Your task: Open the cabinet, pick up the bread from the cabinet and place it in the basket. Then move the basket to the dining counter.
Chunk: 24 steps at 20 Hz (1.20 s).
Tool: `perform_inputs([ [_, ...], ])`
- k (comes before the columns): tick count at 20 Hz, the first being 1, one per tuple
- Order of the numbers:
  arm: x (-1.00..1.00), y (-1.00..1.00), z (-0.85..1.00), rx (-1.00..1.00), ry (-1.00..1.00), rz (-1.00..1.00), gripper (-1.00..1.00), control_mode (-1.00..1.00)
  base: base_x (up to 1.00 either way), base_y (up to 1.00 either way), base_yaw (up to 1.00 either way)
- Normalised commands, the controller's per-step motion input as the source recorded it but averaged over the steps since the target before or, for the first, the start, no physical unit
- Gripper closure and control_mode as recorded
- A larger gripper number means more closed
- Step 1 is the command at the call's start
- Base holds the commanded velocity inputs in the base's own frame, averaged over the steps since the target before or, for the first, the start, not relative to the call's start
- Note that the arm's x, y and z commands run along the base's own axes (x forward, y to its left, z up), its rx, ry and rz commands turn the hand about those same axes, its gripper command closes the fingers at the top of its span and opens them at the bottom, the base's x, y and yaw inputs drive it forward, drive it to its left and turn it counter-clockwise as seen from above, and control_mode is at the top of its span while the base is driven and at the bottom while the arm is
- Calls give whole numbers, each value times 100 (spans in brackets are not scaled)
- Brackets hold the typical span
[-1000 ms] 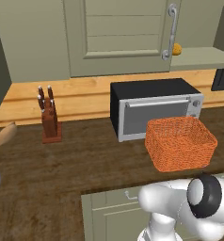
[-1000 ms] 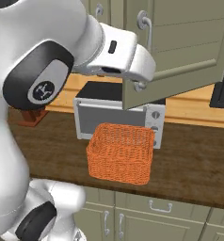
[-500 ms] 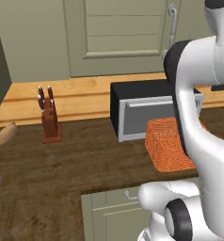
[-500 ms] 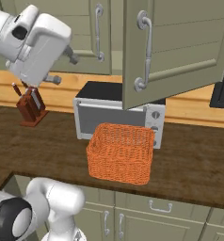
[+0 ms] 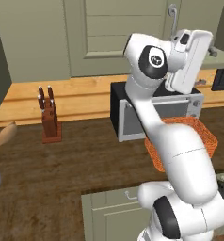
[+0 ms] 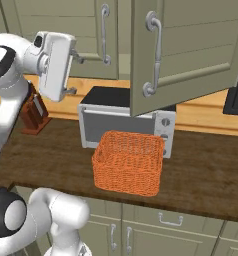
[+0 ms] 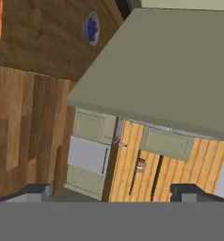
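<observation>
**Hand open, level w/ cabinet gap, bread hidden**

Hand is spread wide w/ nothing in it. It sits upper left of the right base view, fingers aimed toward frame right. Next thing out that way is the cabinet. Its right door is swung open, leaving a narrow gap betw. the two doors at about hand height. Bread is hidden and I can't place it; prob. on the shelf behind that gap, so the reach likely goes right and inward. Basket sits below, centre frame, on the bench, just in front of the toaster oven. It is well apart from the hand.
</observation>
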Motion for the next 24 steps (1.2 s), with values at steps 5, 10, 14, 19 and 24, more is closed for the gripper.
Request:
perform_inputs([
  [5, 22, -93, -12, -4, 37, -18, -100, -100, 0, 0, 0],
  [10, 0, -100, 0, 8, 10, -9, -100, -100, 0, 0, 0],
  [14, -11, -100, 0, 17, -1, 0, -100, -100, 0, 0, 0],
  [19, -44, -100, 0, 22, -8, 0, -100, -100, 0, 0, 0],
  [24, -43, -100, 0, 38, -17, 2, -100, -100, 0, 0, 0],
])
